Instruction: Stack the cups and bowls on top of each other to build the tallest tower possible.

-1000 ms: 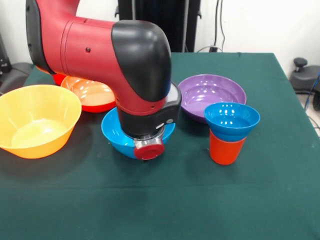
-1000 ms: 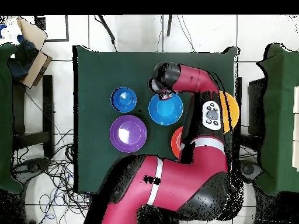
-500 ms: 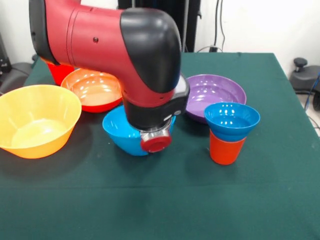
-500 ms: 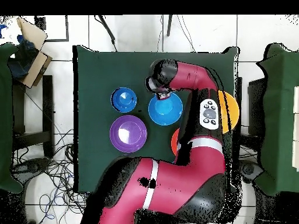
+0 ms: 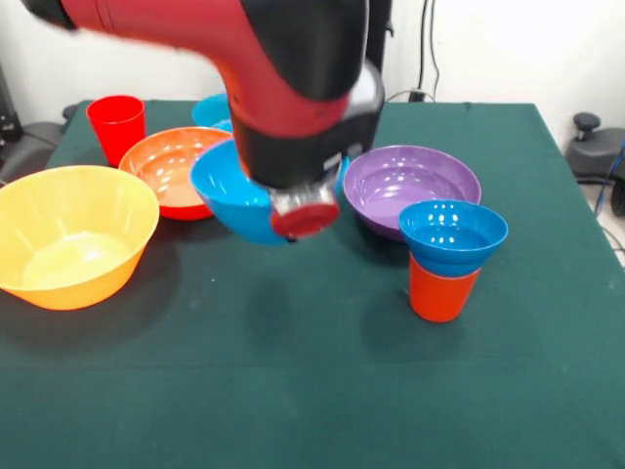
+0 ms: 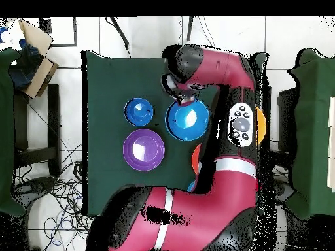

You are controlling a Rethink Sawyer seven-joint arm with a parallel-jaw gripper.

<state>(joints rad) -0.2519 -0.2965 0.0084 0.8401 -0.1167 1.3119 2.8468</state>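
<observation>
My gripper (image 6: 182, 100) is shut on the near rim of the medium blue bowl (image 5: 227, 195) and holds it tilted in the air above the table's middle; the wrist hides the fingers in the front view. The bowl also shows in the overhead view (image 6: 188, 121). A small blue bowl (image 5: 452, 234) sits on an upright orange cup (image 5: 441, 291) at the right. The wide purple bowl (image 5: 415, 184) stands behind them. The orange-red bowl (image 5: 174, 168), the yellow-orange bowl (image 5: 73, 234), the red cup (image 5: 116, 125) and a teal bowl (image 5: 212, 109) are at the left. The purple cup and small orange bowl are hidden.
The green table (image 5: 312, 391) runs to its front edge below the cups. My arm (image 6: 222, 163) covers much of the table's right side in the overhead view. A black stool (image 5: 586, 125) stands off the table's right.
The medium blue bowl has come off the table: my gripper has lifted it almost straight up, tilted, and its shadow now lies on the cloth below.
</observation>
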